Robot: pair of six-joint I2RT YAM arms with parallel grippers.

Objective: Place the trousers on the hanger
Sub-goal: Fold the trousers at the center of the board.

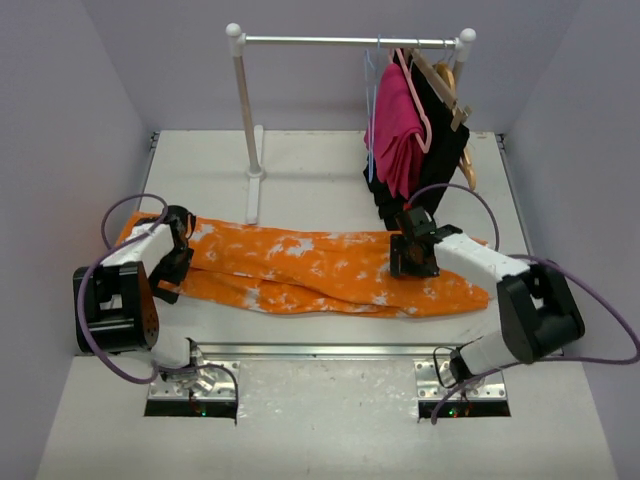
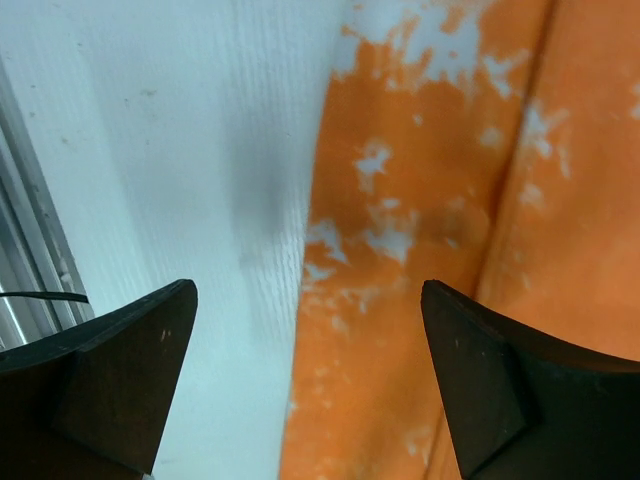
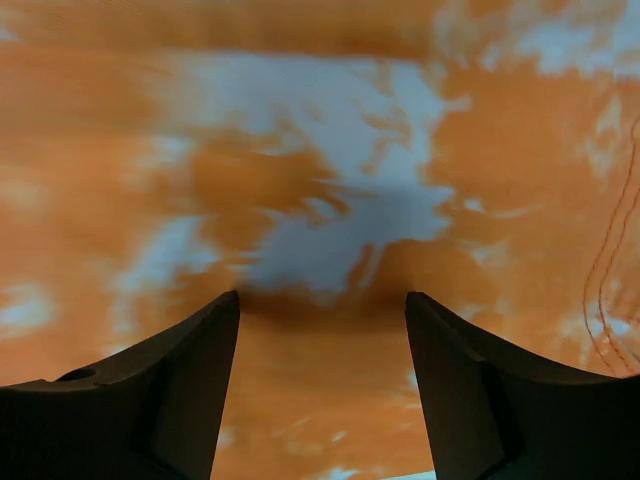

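The orange trousers (image 1: pixel 320 268) with white blotches lie flat across the table, running left to right. The thin pale blue-grey wire hanger (image 1: pixel 369 110) hangs on the rail at the back, left of the pink garment. My left gripper (image 1: pixel 170 285) is open just above the left end of the trousers; in the left wrist view (image 2: pixel 308 285) its jaws straddle the cloth's edge (image 2: pixel 420 230) and bare table. My right gripper (image 1: pixel 413 262) is open and low over the right part of the trousers; in the right wrist view (image 3: pixel 322 295) its fingers reach down to the cloth (image 3: pixel 320 200) with nothing held.
A white clothes rack (image 1: pixel 250 110) stands at the back of the table. On its rail hang a pink garment (image 1: pixel 395 130), a black garment (image 1: pixel 440 150) and a tan wooden hanger (image 1: pixel 445 85). A metal rail (image 1: pixel 320 350) borders the table's near edge.
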